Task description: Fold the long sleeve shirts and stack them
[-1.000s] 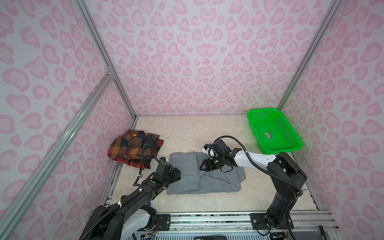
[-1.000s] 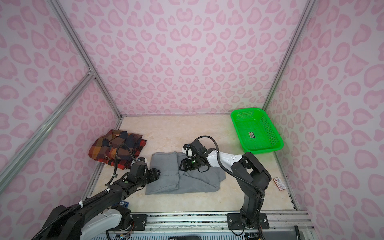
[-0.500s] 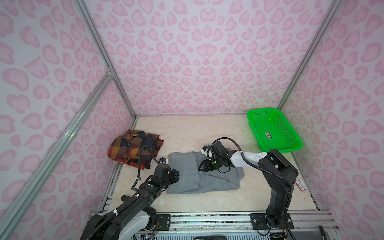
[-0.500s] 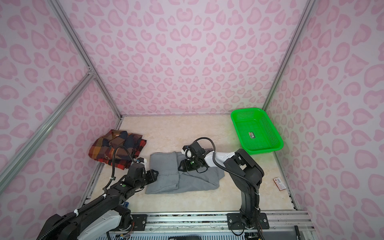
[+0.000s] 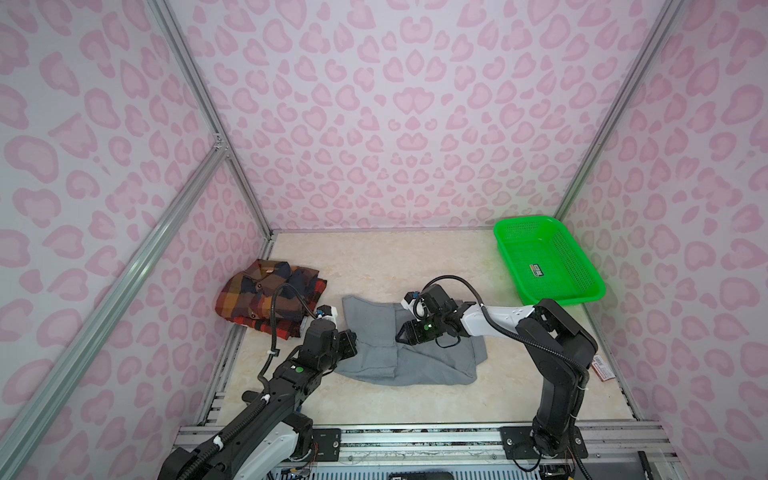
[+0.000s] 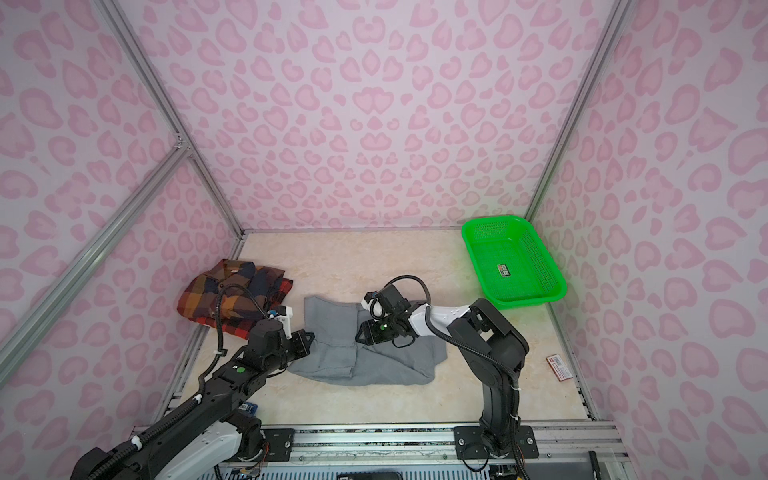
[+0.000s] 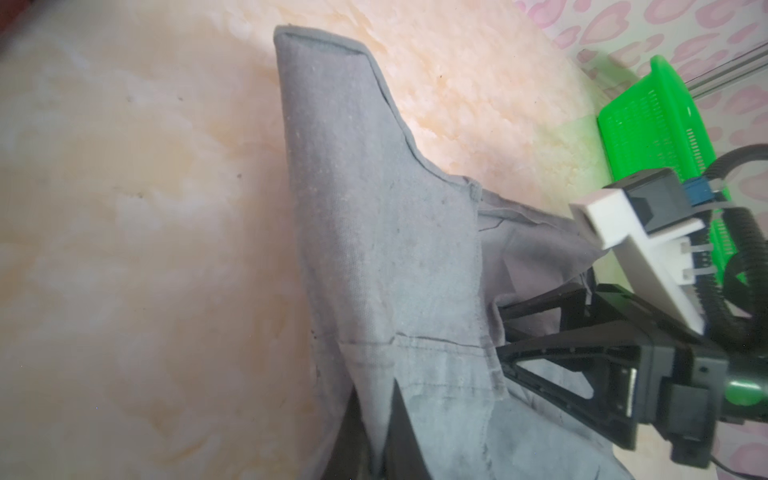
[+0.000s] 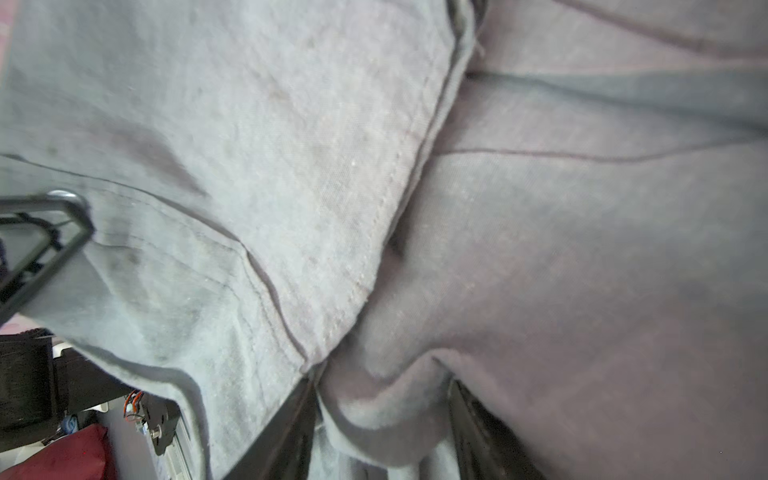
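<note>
The gray shirt (image 5: pixel 415 357) lies partly folded in the middle of the table in both top views, one flap laid over its left half. My left gripper (image 5: pixel 353 338) is at its left edge, and the left wrist view shows the gripper (image 7: pixel 380 399) shut on a pinch of gray cloth. My right gripper (image 5: pixel 401 332) lies low on the shirt's middle. In the right wrist view its jaws (image 8: pixel 382 395) stand partly apart with a thick fold of the gray shirt (image 8: pixel 582 249) filling the gap. The plaid shirt (image 5: pixel 266 295) lies folded at the back left.
A green mesh basket (image 5: pixel 582 291) stands at the back right against the wall. A small red packet (image 5: pixel 602 368) lies by the right rail. Pink patterned walls close in three sides, and the arm bases sit on the front rail.
My left gripper has closed onto the gray shirt's left edge. The right gripper has gone a little lower over the shirt, its jaws narrowing only slightly.
</note>
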